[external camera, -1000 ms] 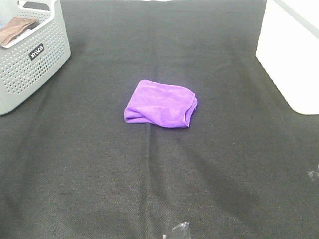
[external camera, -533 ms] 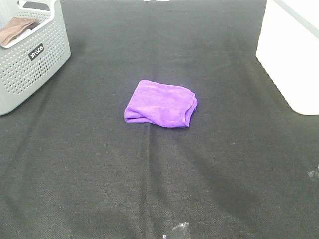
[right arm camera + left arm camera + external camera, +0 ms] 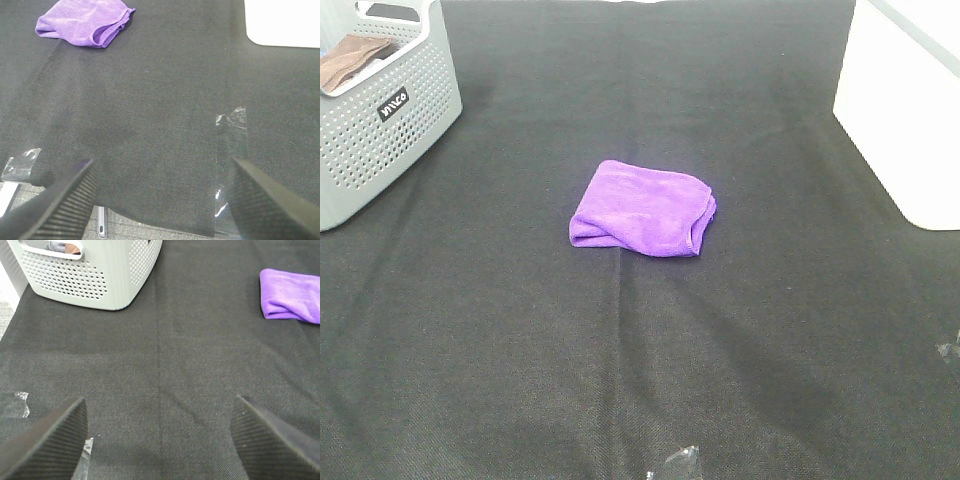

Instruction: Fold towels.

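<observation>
The towel (image 3: 642, 209) lies folded mid-table; both grippers (image 3: 159, 440) (image 3: 160, 200), spread and empty, should approach its loose right edge squarely.

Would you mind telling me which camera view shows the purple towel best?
The exterior high view: the purple towel lies whole and folded mid-table. The left wrist view catches only one cropped end; the right wrist view shows most of it, but far off in a corner.

Only the fingers show: both the left gripper (image 3: 159, 440) and right gripper (image 3: 160, 197) have dark, wedge-shaped pads with fine ribbing.
</observation>
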### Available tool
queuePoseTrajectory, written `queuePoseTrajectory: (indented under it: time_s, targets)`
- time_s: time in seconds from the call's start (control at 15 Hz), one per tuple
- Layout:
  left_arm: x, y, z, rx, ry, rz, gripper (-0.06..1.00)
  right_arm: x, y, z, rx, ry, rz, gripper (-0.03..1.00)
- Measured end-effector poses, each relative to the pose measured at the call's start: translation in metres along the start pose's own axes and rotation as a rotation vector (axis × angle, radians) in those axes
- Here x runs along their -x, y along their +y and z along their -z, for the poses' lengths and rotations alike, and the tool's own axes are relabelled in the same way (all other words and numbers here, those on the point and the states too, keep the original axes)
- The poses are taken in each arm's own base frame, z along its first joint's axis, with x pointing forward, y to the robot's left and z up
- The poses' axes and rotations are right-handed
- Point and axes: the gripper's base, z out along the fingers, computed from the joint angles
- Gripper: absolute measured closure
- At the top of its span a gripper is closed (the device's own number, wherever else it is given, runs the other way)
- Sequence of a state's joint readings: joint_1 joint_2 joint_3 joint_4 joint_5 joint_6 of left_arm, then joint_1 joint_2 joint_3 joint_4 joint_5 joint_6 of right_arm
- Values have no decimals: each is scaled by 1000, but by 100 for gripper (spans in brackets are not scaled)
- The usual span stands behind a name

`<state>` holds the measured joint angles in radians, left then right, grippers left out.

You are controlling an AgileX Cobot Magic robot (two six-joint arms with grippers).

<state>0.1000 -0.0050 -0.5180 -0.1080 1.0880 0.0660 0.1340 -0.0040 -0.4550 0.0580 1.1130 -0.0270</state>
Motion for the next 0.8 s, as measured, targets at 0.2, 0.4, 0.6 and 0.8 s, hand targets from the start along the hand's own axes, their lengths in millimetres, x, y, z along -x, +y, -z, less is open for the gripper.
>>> queuePoseTrajectory:
  time_s: [0.2, 0.4, 0.6, 0.8]
  targets:
    - [0, 1, 0, -9, -5, -7, 21, 0, 0, 0, 0, 0, 1, 27]
    - [0, 1, 0, -41, -4, -21, 21, 0, 0, 0, 1, 0, 1, 27]
    - [0, 1, 0, -41, -4, -18, 21, 0, 0, 0, 1, 0, 1, 27]
    - [0, 1, 0, -42, -4, -18, 21, 0, 0, 0, -23, -2, -18, 27]
